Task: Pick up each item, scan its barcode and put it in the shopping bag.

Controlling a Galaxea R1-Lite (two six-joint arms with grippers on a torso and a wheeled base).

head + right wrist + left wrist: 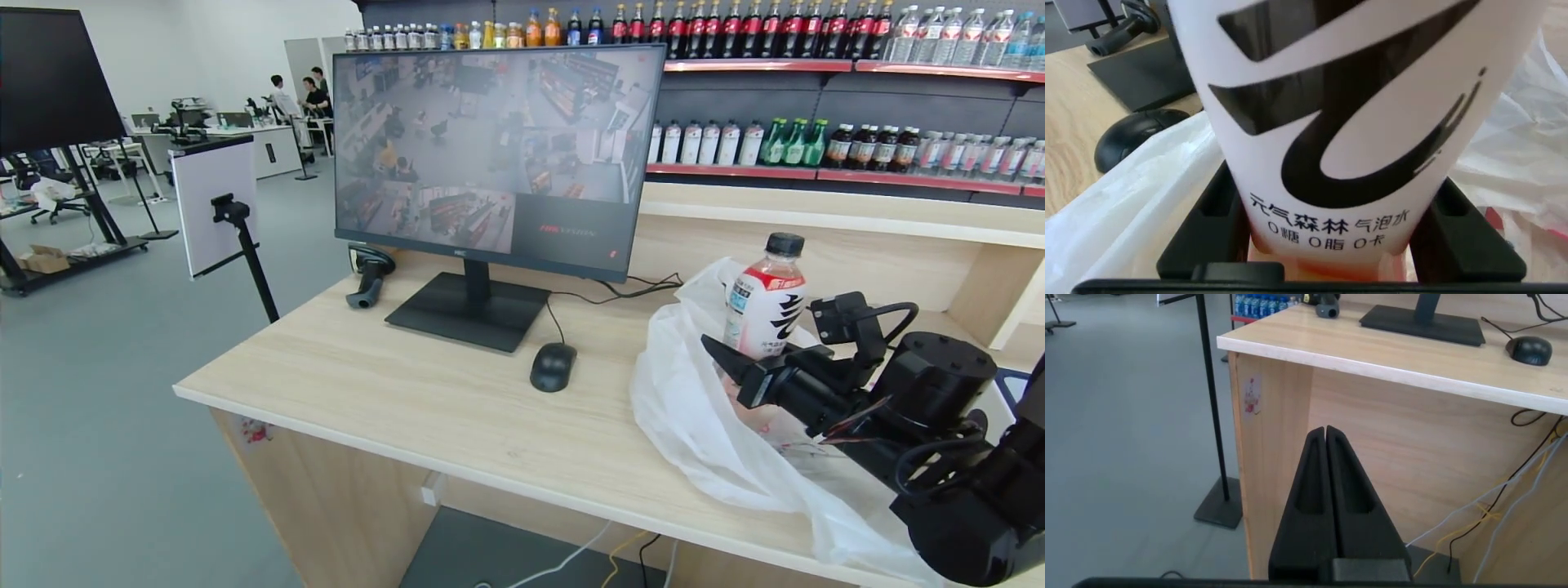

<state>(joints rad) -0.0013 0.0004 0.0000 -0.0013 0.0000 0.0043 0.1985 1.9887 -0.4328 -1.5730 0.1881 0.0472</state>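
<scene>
A drink bottle (764, 308) with a white and red label and a black cap stands upright over the white plastic shopping bag (718, 433) at the counter's right side. My right gripper (747, 371) is opening around the bottle's lower part; up close the bottle (1351, 114) sits between the two black fingers (1208, 220). The handheld barcode scanner (370, 274) rests at the counter's far left, beside the monitor. My left gripper (1327, 437) hangs in front of the counter's front edge, fingers pressed together with nothing in them.
A monitor (490, 155) on its stand occupies the middle of the wooden counter (408, 392), with a black mouse (553, 366) and cables in front. Shelves of bottles line the back wall. A black tripod stand (245, 253) is off the counter's left.
</scene>
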